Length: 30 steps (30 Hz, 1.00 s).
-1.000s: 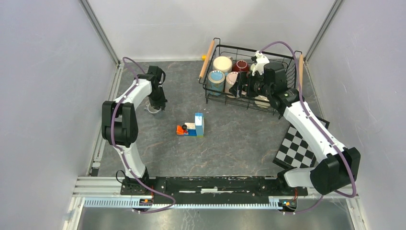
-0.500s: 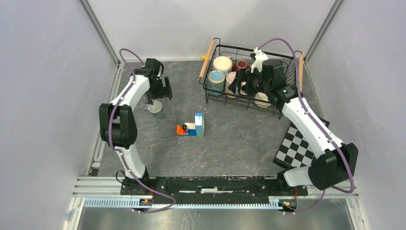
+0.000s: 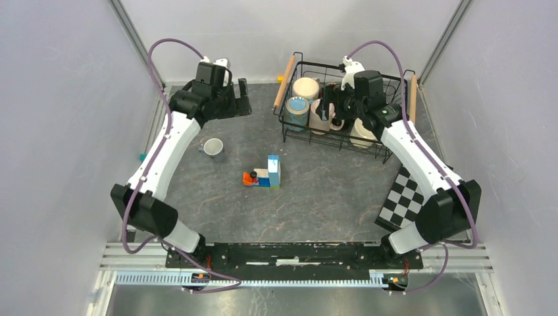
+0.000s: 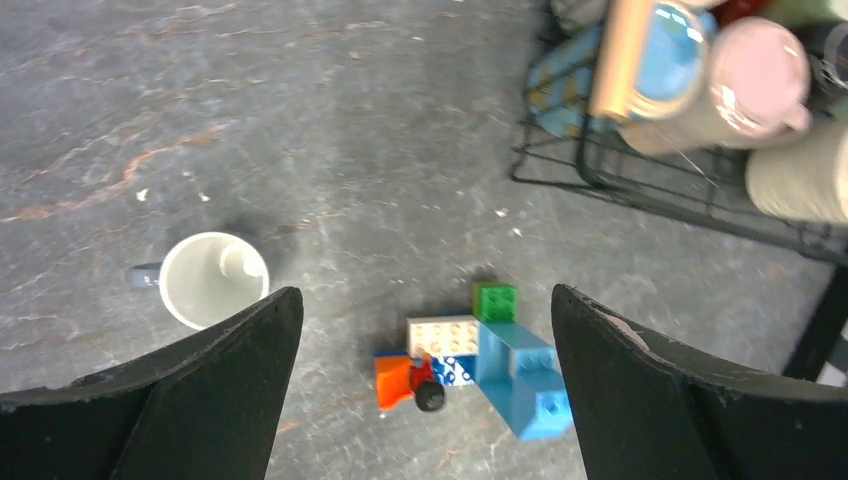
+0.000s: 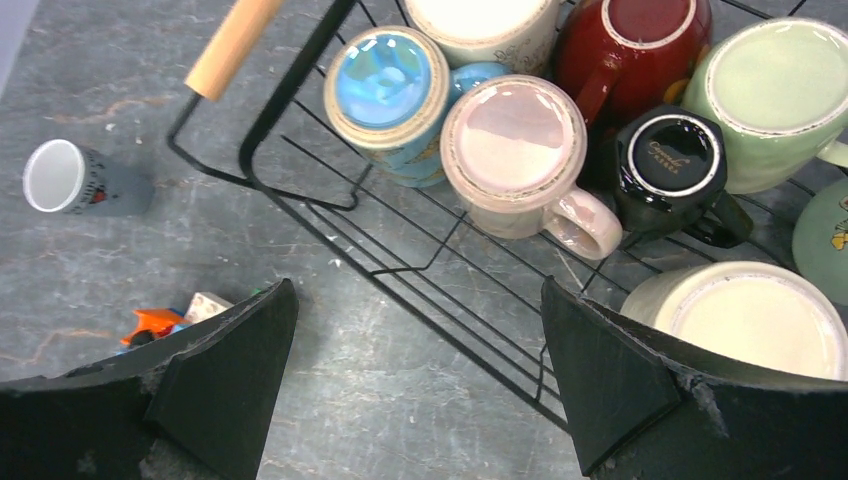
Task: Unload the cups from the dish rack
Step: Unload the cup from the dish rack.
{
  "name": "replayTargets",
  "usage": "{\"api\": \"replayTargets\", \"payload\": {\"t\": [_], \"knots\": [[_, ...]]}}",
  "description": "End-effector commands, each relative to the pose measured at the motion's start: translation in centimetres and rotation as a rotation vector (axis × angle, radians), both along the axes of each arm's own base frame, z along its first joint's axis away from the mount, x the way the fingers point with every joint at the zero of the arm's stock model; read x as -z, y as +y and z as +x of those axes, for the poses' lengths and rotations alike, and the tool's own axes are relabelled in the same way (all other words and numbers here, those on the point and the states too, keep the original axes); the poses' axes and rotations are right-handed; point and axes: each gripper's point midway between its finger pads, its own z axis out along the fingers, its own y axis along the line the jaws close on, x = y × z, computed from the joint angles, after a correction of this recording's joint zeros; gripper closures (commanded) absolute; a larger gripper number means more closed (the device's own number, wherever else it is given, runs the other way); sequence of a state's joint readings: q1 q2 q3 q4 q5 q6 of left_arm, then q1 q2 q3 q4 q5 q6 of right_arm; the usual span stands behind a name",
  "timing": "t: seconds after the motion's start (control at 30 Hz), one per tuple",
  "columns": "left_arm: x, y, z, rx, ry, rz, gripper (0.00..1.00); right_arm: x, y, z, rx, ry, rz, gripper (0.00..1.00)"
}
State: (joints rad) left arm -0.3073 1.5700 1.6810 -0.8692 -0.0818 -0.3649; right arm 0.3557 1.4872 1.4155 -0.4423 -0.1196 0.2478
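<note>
Top external, bench (image 3: 316,197): grey, stone-veined.
Dish rack (image 3: 285,82): black wire, wooden rod handles.
Grey mug (image 3: 212,147): glazed, left of rack.
Left fingers (image 4: 230,370), right fingers (image 5: 620,370): wide, empty.

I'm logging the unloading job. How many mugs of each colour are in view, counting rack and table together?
Cream mugs: 2
Blue mug: 1
Pink mug: 1
Dark red mug: 1
Black mug: 1
Pale green mug: 1
Teal mug, cut off at the edge: 1
Grey mug, on the table: 1
Total: 9
</note>
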Motion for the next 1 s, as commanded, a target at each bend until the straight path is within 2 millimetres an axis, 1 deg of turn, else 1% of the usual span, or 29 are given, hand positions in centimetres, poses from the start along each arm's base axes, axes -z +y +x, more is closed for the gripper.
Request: {"api": "replayTargets", "payload": {"t": [0.0, 0.13, 0.23, 0.33, 0.4, 0.43, 0.57, 0.67, 0.8, 0.97], "knots": [[-3.2, -2.7, -3.3, 0.125, -0.066, -0.017, 0.0, 0.0, -1.5, 2.1, 0.021, -0.053, -0.067, 0.02], [-4.0, -4.1, -6.2, 0.194, -0.089, -0.039, 0.0, 1.8, -2.4, 3.5, 0.015, -0.047, -0.089, 0.02], [-4.1, -4.7, -8.0, 0.23, -0.091, -0.058, 0.0, 3.3, -2.8, 4.4, 0.006, -0.018, -0.102, 0.02], [-4.3, -5.3, -9.4, 0.26, -0.099, -0.081, 0.0, 5.1, -3.1, 5.2, 0.0, 0.017, -0.118, 0.02], [-4.2, -5.6, -10.0, 0.269, -0.104, -0.097, 0.0, 6.1, -3.8, 5.8, 0.014, 0.039, -0.124, 0.02], [-4.3, -6.1, -10.5, 0.29, -0.103, -0.12, 0.0, 6.6, -3.9, 6.0, 0.017, 0.048, -0.124, 0.02], [-3.7, -6.5, -11.3, 0.302, -0.092, -0.142, 0.0, 7.8, -4.2, 6.8, 0.017, 0.055, -0.118, 0.02], [-3.6, -6.5, -11.7, 0.303, -0.091, -0.154, 0.0, 8.4, -4.0, 7.3, -0.002, 0.057, -0.113, 0.02], [-3.7, -6.4, -11.8, 0.295, -0.097, -0.156, 0.0, 9.4, -3.7, 7.9, -0.023, 0.061, -0.099, 0.02], [-3.9, -6.1, -11.9, 0.289, -0.103, -0.153, 0.0, 10.0, -3.5, 8.6, -0.042, 0.056, -0.077, 0.02]]}}
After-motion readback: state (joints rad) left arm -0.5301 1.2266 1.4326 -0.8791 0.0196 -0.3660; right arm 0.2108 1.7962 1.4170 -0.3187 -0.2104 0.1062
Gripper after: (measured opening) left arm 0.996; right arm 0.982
